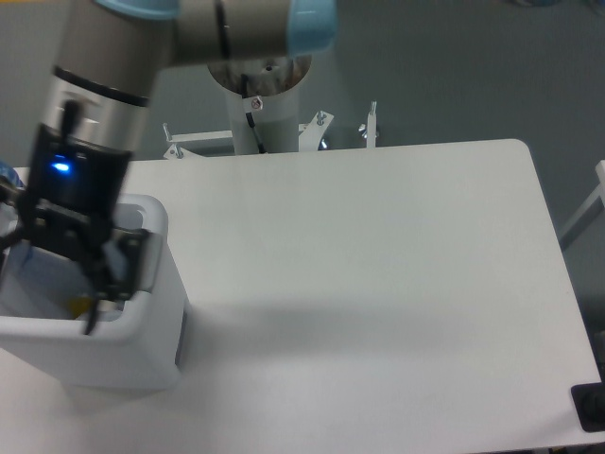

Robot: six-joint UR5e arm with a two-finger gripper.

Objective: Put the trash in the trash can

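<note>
One gripper [95,293] was all we had to log, black, hanging from the arm's silver wrist [99,109] with a small blue light [62,168] lit on its housing. It sat over the open mouth of the trash can [142,355], its fingers [118,270] still above the thick rim. We could make out dark finger shapes against the pale inner wall, but whether they stood spread or pressed together we could not tell; the view there was blurred and crowded.

Inside the can, below the fingers, we noted a small yellowish patch [77,305] against bluish-white material. We could not say what it was. Neither the wrapper nor the bottle could be picked out with any certainty.

Outward from there: the can stood at the left end of the white table [378,265], white, rectangular, with rounded corners, its left side cut by the frame edge. Behind the table we recorded the arm's white pedestal [265,118] and, near its foot, metal brackets [317,132]. A black object [590,407] showed at the lower right edge, partly out of frame.
</note>
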